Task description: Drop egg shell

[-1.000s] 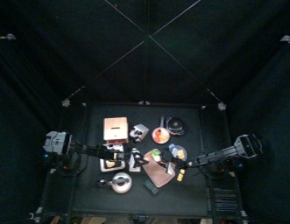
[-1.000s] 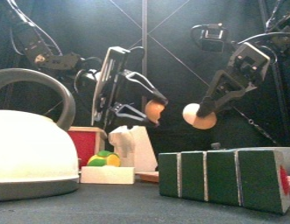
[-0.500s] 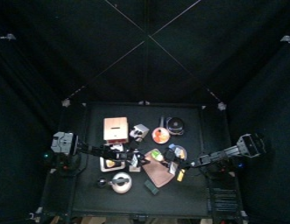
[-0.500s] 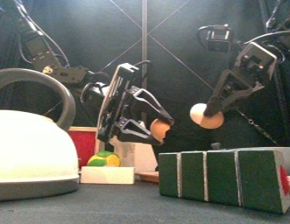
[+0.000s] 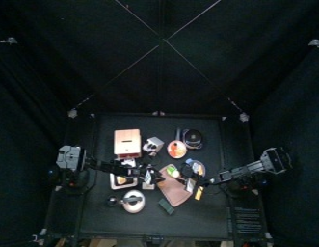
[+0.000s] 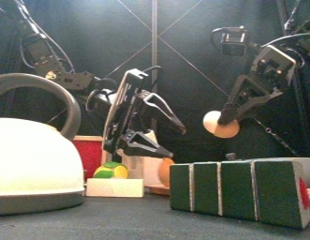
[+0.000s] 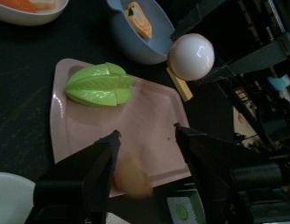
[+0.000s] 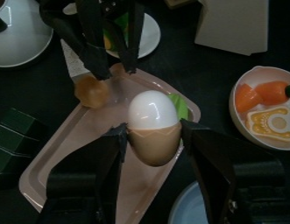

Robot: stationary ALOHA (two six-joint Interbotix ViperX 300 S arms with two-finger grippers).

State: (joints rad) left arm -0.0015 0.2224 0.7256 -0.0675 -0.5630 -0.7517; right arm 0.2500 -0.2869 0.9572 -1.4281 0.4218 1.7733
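Two egg shell halves (image 8: 151, 127) (image 7: 131, 175), one with an egg in it

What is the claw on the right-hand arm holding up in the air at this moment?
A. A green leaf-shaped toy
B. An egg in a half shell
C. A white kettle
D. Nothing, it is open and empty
B. The right claw is closed on an egg in a half shell that it holds above the pink board; the front view shows the shell in mid-air.

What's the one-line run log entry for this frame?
task: drop egg shell | left tool: open, over pink tray | shell piece: on tray | right tool: shut on egg in half shell, above tray
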